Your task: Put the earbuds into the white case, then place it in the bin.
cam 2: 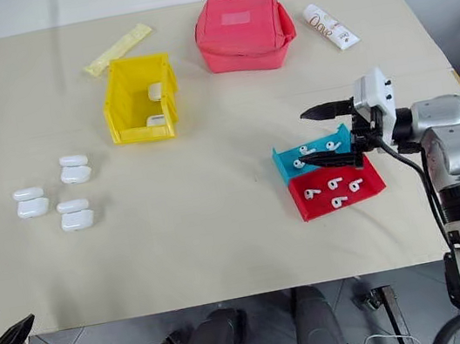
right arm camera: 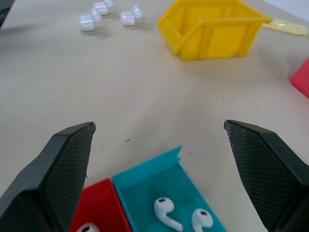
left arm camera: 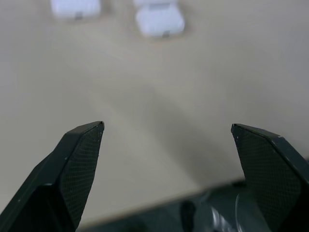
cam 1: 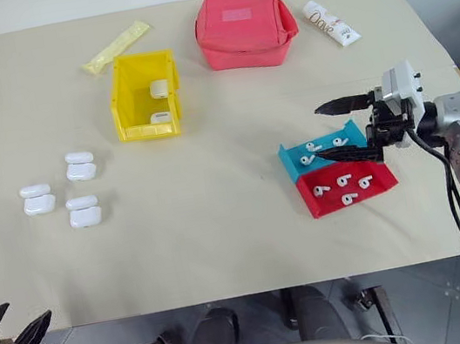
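Tiny glossy white plastic earbuds (right arm camera: 167,211): in shallow blue tray (cam 1: 298,153), beneath right end effector (cam 1: 334,132), spread empty. Left end effector (cam 1: 3,334): spread, moving. Advice: descend centred on one stem.

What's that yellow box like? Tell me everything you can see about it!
The yellow bin is a bright plastic box with tall walls, an open top and a lower lip on the side nearest the robot. It stands upright on the beige table, near the far side. Two closed white cases sit inside it, one by the back wall and one by the front lip. A pale yellow packet lies just behind it, apart. Neither gripper is near it.
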Controlling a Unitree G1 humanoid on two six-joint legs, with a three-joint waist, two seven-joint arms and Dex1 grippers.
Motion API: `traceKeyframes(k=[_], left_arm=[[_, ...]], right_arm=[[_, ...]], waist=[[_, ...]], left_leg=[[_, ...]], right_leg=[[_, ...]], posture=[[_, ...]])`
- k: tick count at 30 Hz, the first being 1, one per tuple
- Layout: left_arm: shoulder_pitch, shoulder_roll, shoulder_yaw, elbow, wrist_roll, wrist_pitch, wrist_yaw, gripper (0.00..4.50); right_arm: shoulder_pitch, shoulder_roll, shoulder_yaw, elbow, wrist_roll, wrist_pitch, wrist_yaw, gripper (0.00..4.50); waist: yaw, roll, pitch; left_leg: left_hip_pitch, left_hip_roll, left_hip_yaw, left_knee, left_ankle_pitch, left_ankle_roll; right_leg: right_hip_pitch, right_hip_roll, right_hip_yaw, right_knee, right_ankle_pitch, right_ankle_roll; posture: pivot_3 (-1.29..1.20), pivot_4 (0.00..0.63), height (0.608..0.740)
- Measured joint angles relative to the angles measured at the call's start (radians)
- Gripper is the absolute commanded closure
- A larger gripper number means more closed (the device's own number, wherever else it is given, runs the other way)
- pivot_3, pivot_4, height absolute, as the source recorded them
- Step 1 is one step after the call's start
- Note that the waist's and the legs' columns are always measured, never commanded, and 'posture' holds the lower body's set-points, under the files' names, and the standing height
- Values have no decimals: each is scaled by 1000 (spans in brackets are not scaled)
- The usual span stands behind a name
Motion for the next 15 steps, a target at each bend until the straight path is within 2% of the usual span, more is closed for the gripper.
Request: traceKeyframes(k=[5,6,8,11,15], left_arm=[[-152,21,-100,-179,-13,152,246,16],[-189,25,-130,-222,-9,204,320,16],[-262,40,-160,-258,-9,316,439,16],[-417,86,-210,-279,-16,548,612,16],[-660,87,-257,-277,-14,884,768,16]], right_arm=[[-25,32,15,8,-4,-11,10,0],[-25,34,21,8,-5,-11,11,0],[-25,36,22,9,-5,-11,11,0],[-22,36,21,8,-5,-11,13,0],[-13,33,19,3,-4,-11,12,0]], waist=[[-1,-1,0],[-2,-1,-1],[-3,0,0],[-4,0,-1],[-4,0,-1]], left_leg=[[1,0,0,0,1,-1],[2,1,0,0,1,-1],[2,2,0,-1,2,0],[2,6,0,-1,2,-3],[3,8,0,-1,2,-4]], right_leg=[[0,3,2,1,2,4],[0,5,2,2,6,9],[0,8,4,3,6,9],[0,13,5,4,7,7],[-1,14,5,5,7,7]], posture=[[0,150,740],[0,150,740],[0,150,740],[0,150,740],[0,150,740]])
